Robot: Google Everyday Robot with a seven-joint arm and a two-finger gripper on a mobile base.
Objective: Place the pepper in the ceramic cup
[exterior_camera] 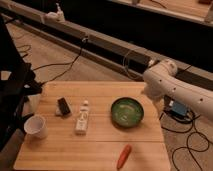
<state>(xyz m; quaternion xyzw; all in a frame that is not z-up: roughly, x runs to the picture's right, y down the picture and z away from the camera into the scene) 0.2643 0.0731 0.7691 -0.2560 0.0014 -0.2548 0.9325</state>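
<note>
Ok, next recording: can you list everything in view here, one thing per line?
pepper: one, orange-red, near right part of the table
ceramic cup: one, white, left edge of the table
bowl: one, green, right of centre
bottle-like object: one, white, lying mid-table
small block: one, black, left of the bottle-like object
table: one, light wood
cables: several, black, on the floor behind and to the right
box: one, blue, on the floor to the right
arm: one, white, entering from the right
gripper: one, the jaws end of the arm, by the table's far right corner
</note>
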